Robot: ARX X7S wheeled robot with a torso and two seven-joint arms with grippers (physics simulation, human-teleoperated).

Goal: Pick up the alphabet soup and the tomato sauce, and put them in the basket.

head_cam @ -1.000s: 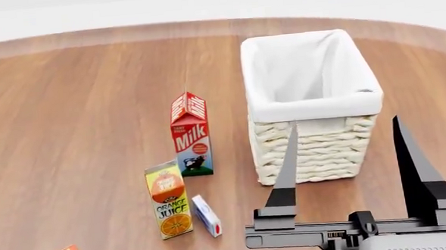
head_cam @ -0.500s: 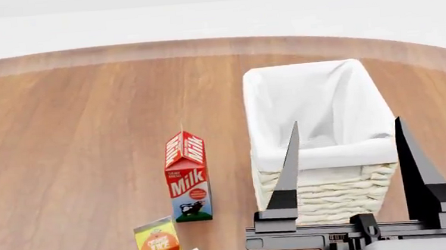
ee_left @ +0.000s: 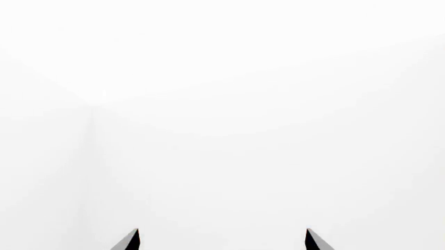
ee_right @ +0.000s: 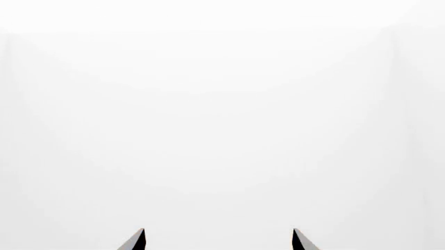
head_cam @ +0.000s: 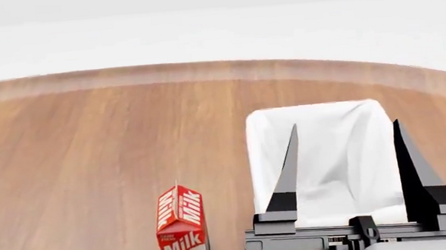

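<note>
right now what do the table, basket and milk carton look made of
Table: wood or wood veneer, with long grain streaks and a matte sheen. Basket: only its white cloth lining shows, soft and creased. Milk carton: printed paperboard, judging by its folded gable top.

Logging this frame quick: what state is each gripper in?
Left gripper: open, holding nothing.
Right gripper: open, holding nothing.

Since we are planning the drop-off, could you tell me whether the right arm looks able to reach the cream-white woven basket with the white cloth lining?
Probably yes: the right gripper is open and empty in front of the basket, with nothing between them.
</note>
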